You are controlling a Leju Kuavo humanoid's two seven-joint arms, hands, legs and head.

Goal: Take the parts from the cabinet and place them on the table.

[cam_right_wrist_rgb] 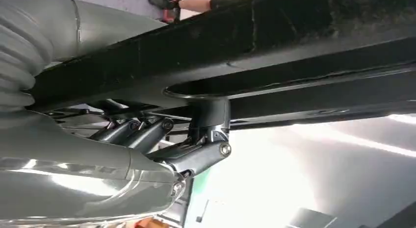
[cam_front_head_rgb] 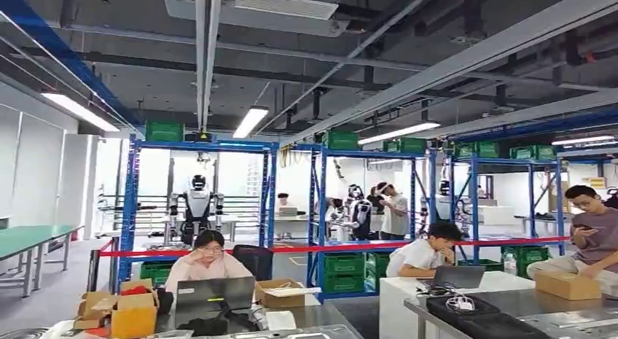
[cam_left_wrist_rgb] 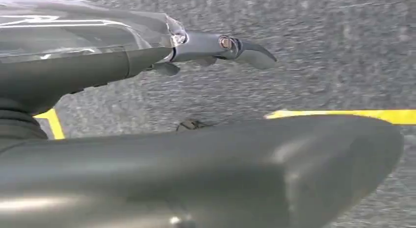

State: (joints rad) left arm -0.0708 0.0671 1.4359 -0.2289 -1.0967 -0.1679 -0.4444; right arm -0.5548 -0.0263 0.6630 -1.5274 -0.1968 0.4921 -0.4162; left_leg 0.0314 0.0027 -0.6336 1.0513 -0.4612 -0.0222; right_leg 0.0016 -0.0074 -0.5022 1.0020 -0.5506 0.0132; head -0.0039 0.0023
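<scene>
From the head camera I see a workshop hall, with blue racks (cam_front_head_rgb: 200,146) filling the middle distance from 9 to 3 o'clock. Green crates (cam_front_head_rgb: 344,272) sit on their tops and low shelves. A green-topped table (cam_front_head_rgb: 29,237) stands at 9 o'clock. Red tape (cam_front_head_rgb: 328,248) runs across in front of the racks. A grey table (cam_front_head_rgb: 539,302) at 5 o'clock carries black trays (cam_front_head_rgb: 466,308) and a cardboard box (cam_front_head_rgb: 568,284). A person (cam_front_head_rgb: 206,262) sits at 7 o'clock behind a laptop (cam_front_head_rgb: 213,291).

At my right wrist, a long black part (cam_right_wrist_rgb: 294,37) lies across the frame, just past my right hand (cam_right_wrist_rgb: 98,164). That hand's fingers (cam_right_wrist_rgb: 196,157) are bent close together and reach up against the part's underside. I cannot tell whether they actually grip it.

My left hand (cam_left_wrist_rgb: 98,71) hangs over grey floor (cam_left_wrist_rgb: 319,51) crossed by a yellow line (cam_left_wrist_rgb: 343,114). One dark finger (cam_left_wrist_rgb: 250,54) stretches out straight, well apart from the thick thumb (cam_left_wrist_rgb: 294,174), with nothing between them.
</scene>
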